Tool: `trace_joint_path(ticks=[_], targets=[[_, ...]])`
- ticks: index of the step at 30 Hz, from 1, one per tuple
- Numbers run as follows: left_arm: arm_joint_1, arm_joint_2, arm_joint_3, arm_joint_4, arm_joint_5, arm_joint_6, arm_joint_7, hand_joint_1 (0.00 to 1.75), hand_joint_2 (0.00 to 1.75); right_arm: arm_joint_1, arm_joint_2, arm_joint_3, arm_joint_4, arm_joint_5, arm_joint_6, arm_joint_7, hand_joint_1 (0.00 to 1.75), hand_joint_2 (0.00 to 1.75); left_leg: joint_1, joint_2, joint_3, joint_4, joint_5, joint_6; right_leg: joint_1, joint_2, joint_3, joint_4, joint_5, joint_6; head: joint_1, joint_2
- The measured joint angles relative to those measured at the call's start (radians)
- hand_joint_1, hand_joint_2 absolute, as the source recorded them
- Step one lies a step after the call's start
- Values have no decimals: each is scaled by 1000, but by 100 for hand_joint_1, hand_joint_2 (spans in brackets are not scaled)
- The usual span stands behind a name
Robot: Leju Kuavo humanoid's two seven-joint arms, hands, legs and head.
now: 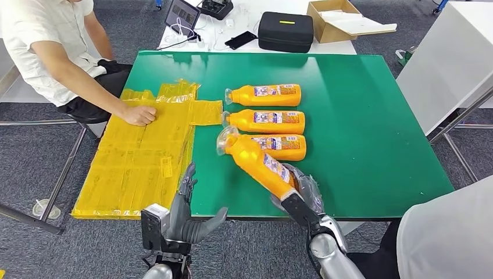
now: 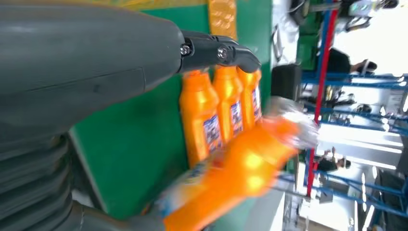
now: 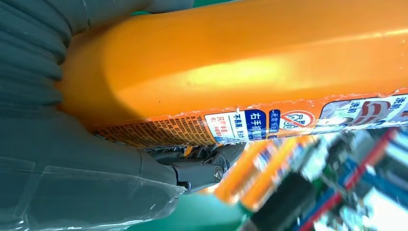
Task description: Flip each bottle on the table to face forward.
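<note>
While fourth bottle (image 1: 260, 164) hangs tilted above counter (image 1: 372, 133), lower centre of frame, gripped at base by right hand (image 1: 302, 195): three bottles (image 1: 268, 121) lying in row, centre frame, labels up, apparently done. Left hand (image 1: 185, 218) lower left, fingers spread, holding nothing. Remaining: lay held bottle down label-forward.

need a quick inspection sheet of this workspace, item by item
surface: green table, bare on its right side
job's things: three orange bottles lying in a row, caps to the left; a fourth bottle held tilted above the near edge
clutter: yellow sheets over the left edge, a person's hand resting on them
hands: right hand grips the fourth bottle's base; left hand holds nothing, fingers apart
cables: white ones on the far white table
surroundings: black case, cardboard box, phone, grey carpet
</note>
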Motion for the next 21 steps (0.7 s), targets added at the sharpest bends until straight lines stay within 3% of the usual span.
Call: trace_joint_path(ticks=[5, 12, 21], targets=[[20, 17, -8, -19, 86, -30, 35, 0, 175, 53, 38, -30, -99, -41, -32, -31, 162, 175, 0, -1, -3, 0, 0, 0, 0, 0, -3, 0, 0, 0, 0, 0], [18, 26, -19, -24, 138, -74, 71, 0, 175, 74, 69, -17, -144, -49, 1, -43, 174, 175, 0, 0, -4, 0, 0, 0, 0, 0, -4, 0, 0, 0, 0, 0], [-30, 13, -12, -24, 210, -207, 120, 0, 175, 34, 93, 147, -77, 9, 100, -58, 175, 175, 0, -1, -5, 0, 0, 0, 0, -1, -5, 0, 0, 0, 0, 0]])
